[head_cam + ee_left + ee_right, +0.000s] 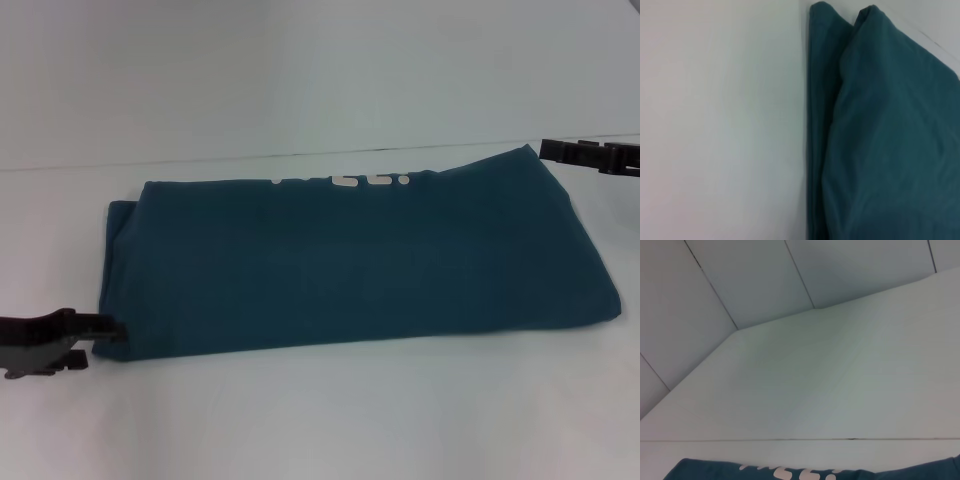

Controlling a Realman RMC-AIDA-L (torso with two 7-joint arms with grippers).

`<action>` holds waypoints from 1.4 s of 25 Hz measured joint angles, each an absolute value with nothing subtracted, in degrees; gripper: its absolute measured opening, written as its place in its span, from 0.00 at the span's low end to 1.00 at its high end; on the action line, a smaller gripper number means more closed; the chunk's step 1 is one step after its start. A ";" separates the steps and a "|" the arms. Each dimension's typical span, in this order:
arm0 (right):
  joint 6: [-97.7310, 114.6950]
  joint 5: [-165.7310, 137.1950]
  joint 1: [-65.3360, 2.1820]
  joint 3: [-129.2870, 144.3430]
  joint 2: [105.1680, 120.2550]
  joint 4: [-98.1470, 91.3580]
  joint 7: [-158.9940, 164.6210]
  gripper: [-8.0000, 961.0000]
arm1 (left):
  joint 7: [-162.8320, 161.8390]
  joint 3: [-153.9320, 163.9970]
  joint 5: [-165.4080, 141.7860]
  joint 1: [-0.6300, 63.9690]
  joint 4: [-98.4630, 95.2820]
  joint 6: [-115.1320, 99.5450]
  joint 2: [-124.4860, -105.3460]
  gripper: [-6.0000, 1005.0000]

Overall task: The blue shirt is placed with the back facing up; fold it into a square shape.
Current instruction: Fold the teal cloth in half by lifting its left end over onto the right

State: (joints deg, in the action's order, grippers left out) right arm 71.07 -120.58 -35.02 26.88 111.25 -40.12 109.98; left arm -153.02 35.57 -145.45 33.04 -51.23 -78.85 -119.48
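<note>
Nearest, at the lower left of the head view, the left hand (pixel 100 330) sits low over the white worktop (pixel 320 420), its dark fingers open at the near left corner of the blue shirt (pixel 350 260); they do not pinch the cloth. Across the middle of the frame the blue shirt lies folded into a long band, doubled layers showing at its left end. White lettering (pixel 345 182) peeks out along its far edge. Farther back, at the upper right, the right hand (pixel 590 155) hovers just beside the shirt's far right corner; it holds nothing, though whether it is open or closed cannot be made out. Beyond stands a pale panelled wall (pixel 765 280).
</note>
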 joint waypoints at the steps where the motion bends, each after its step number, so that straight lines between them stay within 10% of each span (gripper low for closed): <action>1: 71.11 -120.58 -35.01 26.88 111.25 -40.13 110.01 0.85 | -153.12 35.87 -145.55 33.05 -51.22 -78.90 -119.45 0.72; 35: 71.46 -120.58 -34.98 26.63 111.16 -40.84 110.78 0.85 | -154.51 37.61 -150.05 37.30 -47.98 -78.19 -118.62 0.72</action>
